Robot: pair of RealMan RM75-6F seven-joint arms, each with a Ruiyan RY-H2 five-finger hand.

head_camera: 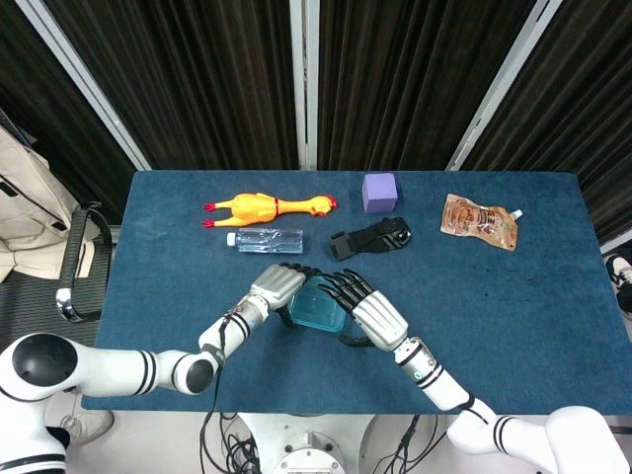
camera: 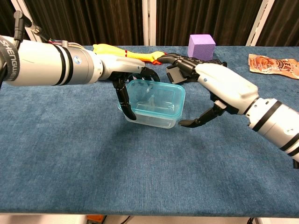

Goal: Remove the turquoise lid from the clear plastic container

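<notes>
The clear plastic container [camera: 153, 120] with its turquoise lid [camera: 156, 97] on sits mid-table, seen as a teal rectangle [head_camera: 318, 308] in the head view. My left hand [camera: 122, 77] grips its left end, with fingers over the far edge and the thumb [camera: 125, 103] against the near-left wall. My right hand [camera: 219, 85] hovers at its right end with fingers spread. Its fingertips [camera: 170, 58] reach over the far right edge, and its thumb tip lies just off the front right corner. In the head view the left hand [head_camera: 278, 286] and right hand [head_camera: 369, 313] flank the container.
Behind the container lie a water bottle [head_camera: 265, 239], a yellow rubber chicken [head_camera: 262, 206], a black strap [head_camera: 370, 238], a purple cube [head_camera: 379, 192] and a brown snack pouch [head_camera: 479, 220]. A chair [head_camera: 79, 262] stands off the table's left edge.
</notes>
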